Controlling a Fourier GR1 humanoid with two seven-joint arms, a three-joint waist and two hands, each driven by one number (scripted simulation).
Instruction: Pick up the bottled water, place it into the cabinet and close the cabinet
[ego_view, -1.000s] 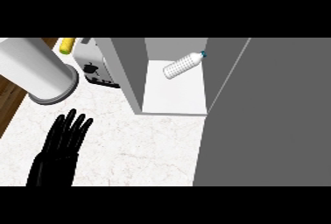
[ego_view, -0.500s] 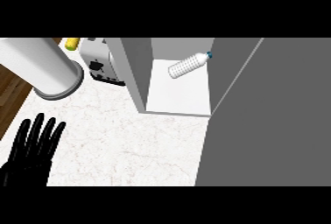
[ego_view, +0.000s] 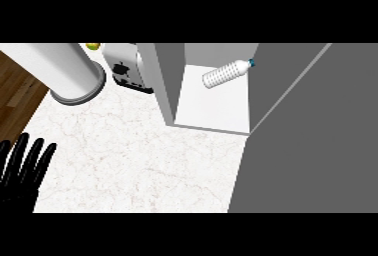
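Where marble counter (ego_view: 133, 160) meets wood floor (ego_view: 18, 85), bottled water (ego_view: 225, 73) inside cabinet (ego_view: 214, 107)

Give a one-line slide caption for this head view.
Bottled water lying inside the open cabinet, door not yet closed; left hand open at the counter's left edge.

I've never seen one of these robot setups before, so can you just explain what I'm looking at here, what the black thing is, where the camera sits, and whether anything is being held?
The camera sits at the robot's head, looking steeply down at a white marble counter. The black shape at the lower left is the robot's left hand, fingers straight and holding nothing. Its right hand is out of view. The grey box is an open cabinet; the bottled water already lies on its side inside, and the grey cabinet door is not yet closed. Beside the cabinet stands a toaster, then a big white cylinder.
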